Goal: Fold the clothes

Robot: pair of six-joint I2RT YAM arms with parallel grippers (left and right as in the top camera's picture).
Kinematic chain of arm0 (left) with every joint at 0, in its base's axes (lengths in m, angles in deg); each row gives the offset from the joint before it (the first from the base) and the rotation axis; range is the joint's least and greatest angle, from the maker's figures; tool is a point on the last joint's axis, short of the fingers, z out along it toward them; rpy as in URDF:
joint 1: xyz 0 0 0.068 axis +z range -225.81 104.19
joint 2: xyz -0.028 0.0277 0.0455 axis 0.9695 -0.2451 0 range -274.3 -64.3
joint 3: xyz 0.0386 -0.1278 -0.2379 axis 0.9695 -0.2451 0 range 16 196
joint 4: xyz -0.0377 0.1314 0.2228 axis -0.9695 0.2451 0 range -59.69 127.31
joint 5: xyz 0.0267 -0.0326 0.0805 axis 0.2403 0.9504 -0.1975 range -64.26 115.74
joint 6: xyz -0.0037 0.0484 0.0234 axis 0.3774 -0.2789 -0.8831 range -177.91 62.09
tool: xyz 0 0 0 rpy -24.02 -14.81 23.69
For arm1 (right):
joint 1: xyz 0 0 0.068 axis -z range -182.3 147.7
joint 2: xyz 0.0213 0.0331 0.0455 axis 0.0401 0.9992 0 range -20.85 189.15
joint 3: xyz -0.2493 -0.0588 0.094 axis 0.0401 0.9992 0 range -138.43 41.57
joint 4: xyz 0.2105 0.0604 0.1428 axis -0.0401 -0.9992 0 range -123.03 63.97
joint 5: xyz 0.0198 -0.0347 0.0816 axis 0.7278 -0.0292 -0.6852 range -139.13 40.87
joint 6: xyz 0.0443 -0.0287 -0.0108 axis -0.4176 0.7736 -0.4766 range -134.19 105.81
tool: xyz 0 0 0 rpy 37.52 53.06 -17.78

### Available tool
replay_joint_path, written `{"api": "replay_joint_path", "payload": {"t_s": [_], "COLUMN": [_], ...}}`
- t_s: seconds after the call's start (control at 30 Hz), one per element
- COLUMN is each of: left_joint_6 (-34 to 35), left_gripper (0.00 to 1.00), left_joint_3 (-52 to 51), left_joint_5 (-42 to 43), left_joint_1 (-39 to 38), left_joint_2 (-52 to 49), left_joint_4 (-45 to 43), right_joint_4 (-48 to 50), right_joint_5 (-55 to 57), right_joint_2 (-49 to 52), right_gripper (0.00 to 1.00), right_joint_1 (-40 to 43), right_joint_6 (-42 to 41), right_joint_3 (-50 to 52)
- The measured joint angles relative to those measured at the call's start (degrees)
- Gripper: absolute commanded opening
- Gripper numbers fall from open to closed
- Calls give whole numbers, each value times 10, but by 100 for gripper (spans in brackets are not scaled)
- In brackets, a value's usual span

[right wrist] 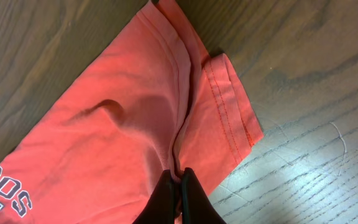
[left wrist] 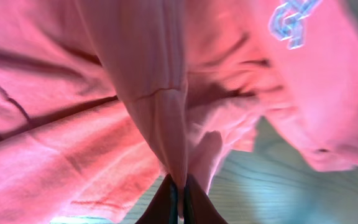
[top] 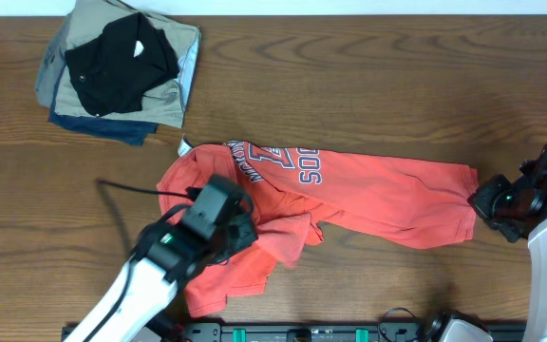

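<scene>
Status: coral shirt (top: 378,195) lies crumpled mid-table (top: 368,85), long axis running left-right in the overhead view, lettering (top: 283,163) face-up near its far edge. Both claws are pressed together on cloth. Left gripper (left wrist: 179,184) pinches a raised ridge of fabric in the bunched left half. Right gripper (right wrist: 179,177) pinches a crease just inboard of the stitched hem at the right end.

Overhead puts the left gripper (top: 238,228) inside the shirt's outline and the right gripper (top: 484,202) at its extreme right edge, so most of the cloth spans between them along that axis. A loose lobe hangs toward the near edge under the left arm.

My read: the next move is a stretch along this axis. Right arm owns the hem end; left is closer to the mess. Stack of folded garments (top: 112,66) sits well apart, far-left corner.
</scene>
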Motion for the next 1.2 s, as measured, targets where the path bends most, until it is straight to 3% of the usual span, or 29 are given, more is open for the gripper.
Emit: {"api": "replay_joint_path", "payload": {"t_s": [0.27, 0.5, 0.83, 1.2], "left_joint_6": [-1, -20, -37, -46], "left_gripper": [6, 6, 6, 6], "left_joint_3": [3, 38, 256, 384], "left_joint_5": [-33, -60, -177, -245], "left_joint_1": [0, 0, 0, 0], "left_joint_2": [165, 238, 258, 258], "left_joint_4": [22, 69, 247, 271], "right_joint_4": [-5, -22, -96, -182], "right_joint_5": [0, 0, 2, 4], "right_joint_2": [0, -30, -71, -73], "right_gripper": [1, 1, 1, 1], "right_joint_1": [0, 0, 15, 15], "right_joint_6": [0, -2, -3, -2], "right_joint_3": [0, -2, -93, -241]}}
